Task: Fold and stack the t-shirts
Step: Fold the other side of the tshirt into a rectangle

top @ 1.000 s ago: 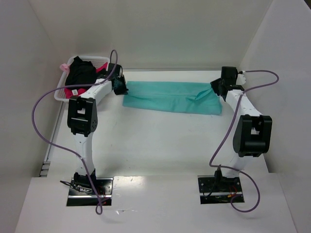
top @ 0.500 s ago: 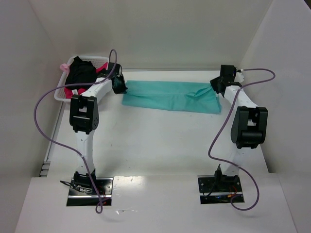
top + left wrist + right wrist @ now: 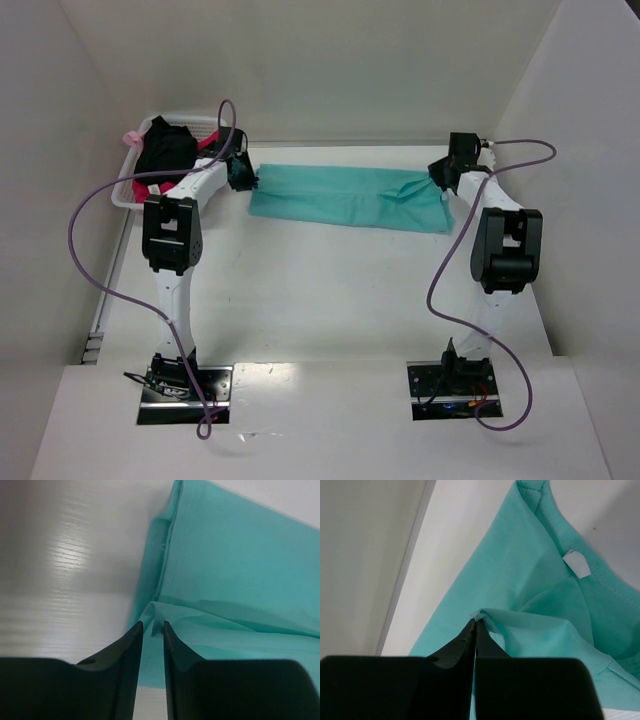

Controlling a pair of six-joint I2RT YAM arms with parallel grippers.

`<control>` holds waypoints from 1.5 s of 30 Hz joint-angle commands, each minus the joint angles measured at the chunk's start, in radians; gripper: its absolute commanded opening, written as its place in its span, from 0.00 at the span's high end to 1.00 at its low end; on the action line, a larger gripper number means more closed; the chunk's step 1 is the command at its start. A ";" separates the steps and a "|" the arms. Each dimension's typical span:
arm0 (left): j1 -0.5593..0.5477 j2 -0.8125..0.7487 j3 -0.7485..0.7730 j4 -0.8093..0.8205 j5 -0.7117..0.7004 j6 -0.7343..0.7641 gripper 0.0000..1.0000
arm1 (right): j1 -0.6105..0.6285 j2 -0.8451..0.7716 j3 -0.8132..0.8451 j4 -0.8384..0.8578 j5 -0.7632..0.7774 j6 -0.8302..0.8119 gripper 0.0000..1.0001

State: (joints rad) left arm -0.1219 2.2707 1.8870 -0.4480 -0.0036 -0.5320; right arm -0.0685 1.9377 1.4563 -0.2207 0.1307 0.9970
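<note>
A teal t-shirt (image 3: 350, 198) lies folded into a long band across the far side of the table. My left gripper (image 3: 243, 176) is at its left end. In the left wrist view its jaws stand a narrow gap apart (image 3: 153, 626), with a raised corner of the shirt (image 3: 235, 575) right at the tips and nothing clearly pinched. My right gripper (image 3: 441, 176) is at the shirt's right end. In the right wrist view it is shut (image 3: 475, 621) on a pinched fold of the shirt (image 3: 520, 575) near the collar and its white label (image 3: 576, 563).
A white basket (image 3: 128, 186) at the far left holds black and pink clothes (image 3: 165, 148). White walls close in the table on three sides, and the back wall is just beyond the shirt. Purple cables loop from both arms.
My left gripper has opened slightly, and my right gripper has come down a little. The band still lies in about the same place and shape.
</note>
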 commanded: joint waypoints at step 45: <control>-0.032 -0.134 -0.068 0.084 0.151 0.026 0.14 | -0.022 0.107 0.216 0.061 -0.256 -0.322 0.39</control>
State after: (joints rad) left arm -0.1577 2.1834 1.8038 -0.3885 0.1230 -0.5240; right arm -0.1135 2.1304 1.7111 -0.1841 -0.0818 0.7673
